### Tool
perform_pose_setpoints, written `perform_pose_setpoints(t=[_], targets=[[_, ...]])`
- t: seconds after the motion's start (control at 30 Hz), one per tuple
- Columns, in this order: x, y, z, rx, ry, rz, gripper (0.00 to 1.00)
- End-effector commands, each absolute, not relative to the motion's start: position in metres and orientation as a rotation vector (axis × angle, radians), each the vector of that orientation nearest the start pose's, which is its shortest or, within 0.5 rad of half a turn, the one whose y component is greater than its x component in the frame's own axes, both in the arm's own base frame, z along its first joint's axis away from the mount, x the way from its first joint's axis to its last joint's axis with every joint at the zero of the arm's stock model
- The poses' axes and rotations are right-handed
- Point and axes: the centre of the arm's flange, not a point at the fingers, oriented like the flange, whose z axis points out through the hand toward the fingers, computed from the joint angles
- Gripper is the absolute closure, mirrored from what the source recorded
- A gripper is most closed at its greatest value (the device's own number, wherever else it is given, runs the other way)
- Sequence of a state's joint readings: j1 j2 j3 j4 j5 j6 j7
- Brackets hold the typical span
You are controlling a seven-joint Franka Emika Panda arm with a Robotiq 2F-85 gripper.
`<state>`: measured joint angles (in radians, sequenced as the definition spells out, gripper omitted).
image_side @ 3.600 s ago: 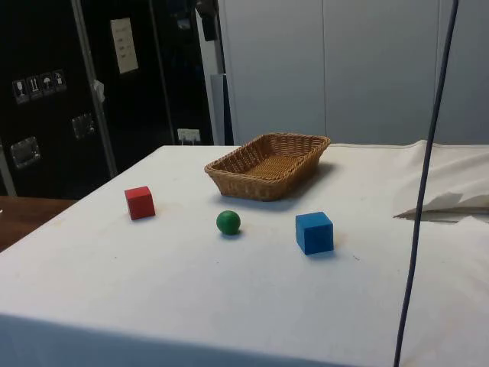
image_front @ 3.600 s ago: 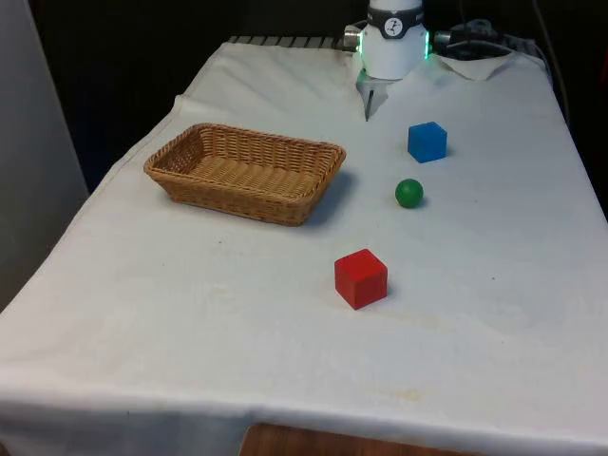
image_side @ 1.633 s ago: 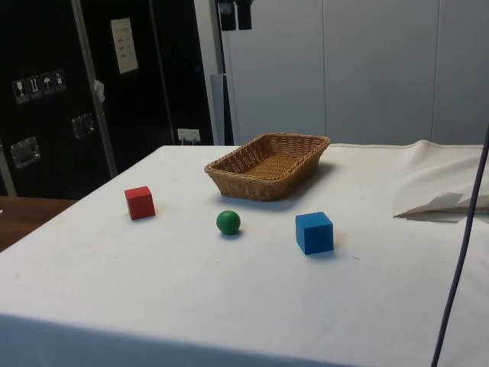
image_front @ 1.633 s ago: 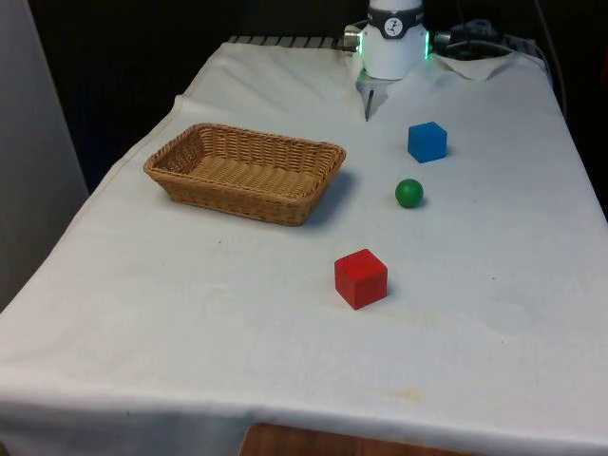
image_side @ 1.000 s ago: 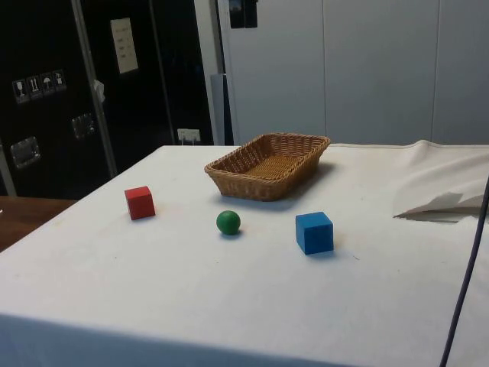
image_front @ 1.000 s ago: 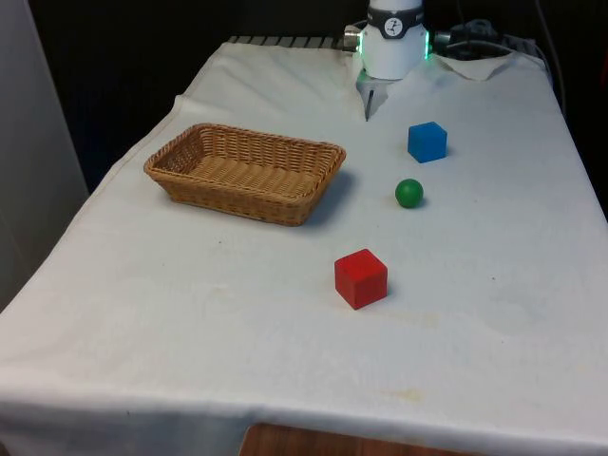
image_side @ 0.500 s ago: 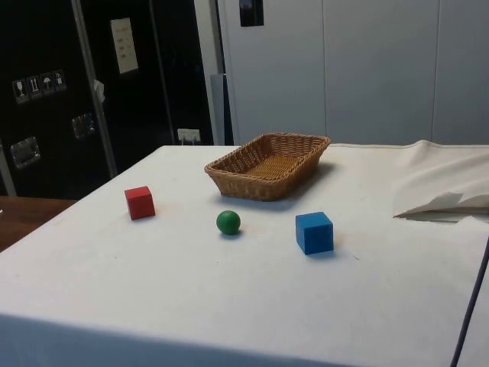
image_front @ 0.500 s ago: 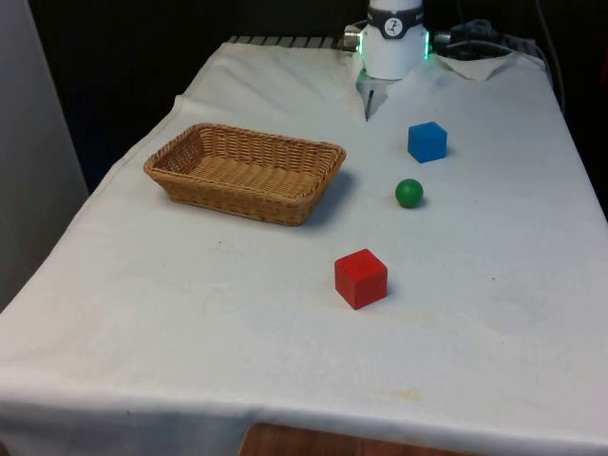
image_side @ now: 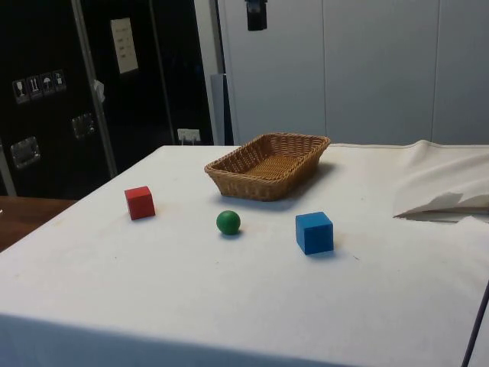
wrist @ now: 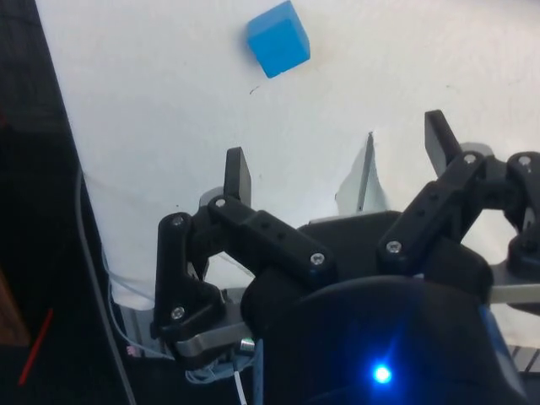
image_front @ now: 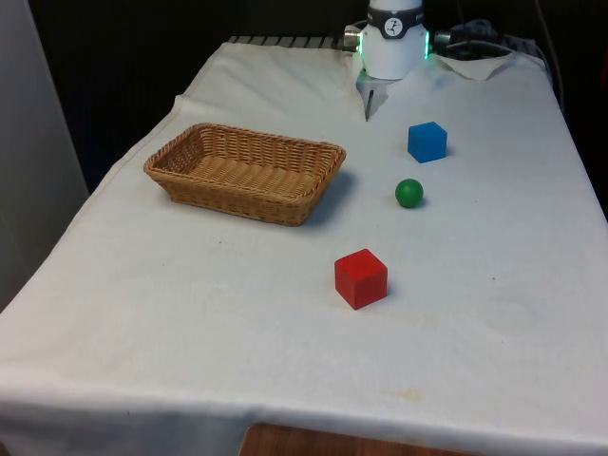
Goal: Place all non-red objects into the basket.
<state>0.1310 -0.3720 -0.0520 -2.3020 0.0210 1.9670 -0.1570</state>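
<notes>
Wicker basket (image_front: pixel 245 173), empty, rectangular, woven

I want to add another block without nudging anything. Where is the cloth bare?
Bare cloth lies between the red cube and the table's near edge, and on the front view's left below the basket. It is tighter where the green ball sits between the blue cube and the red cube.

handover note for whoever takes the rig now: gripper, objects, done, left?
Gripper: open, empty, high above the table; blue cube below it.
On the cloth, outside the basket: blue cube, green ball, red cube. The ball lies between the two cubes.
Done: nothing placed so far.
Left: blue cube and green ball into the basket; red cube stays out.
</notes>
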Motion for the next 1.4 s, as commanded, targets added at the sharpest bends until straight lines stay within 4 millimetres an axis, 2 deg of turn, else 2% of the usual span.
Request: perform_pose_setpoints(t=[0.0,0.2,0.83,1.37], targets=[[0.440,0.036,0.495,-3.083,-0.366,-0.059,0.00],[0.432,0.044,0.488,-3.081,-0.418,-0.079,0.00],[0.416,0.048,0.468,-3.073,-0.520,-0.088,0.00],[0.395,0.051,0.433,-3.055,-0.617,-0.136,0.00]])
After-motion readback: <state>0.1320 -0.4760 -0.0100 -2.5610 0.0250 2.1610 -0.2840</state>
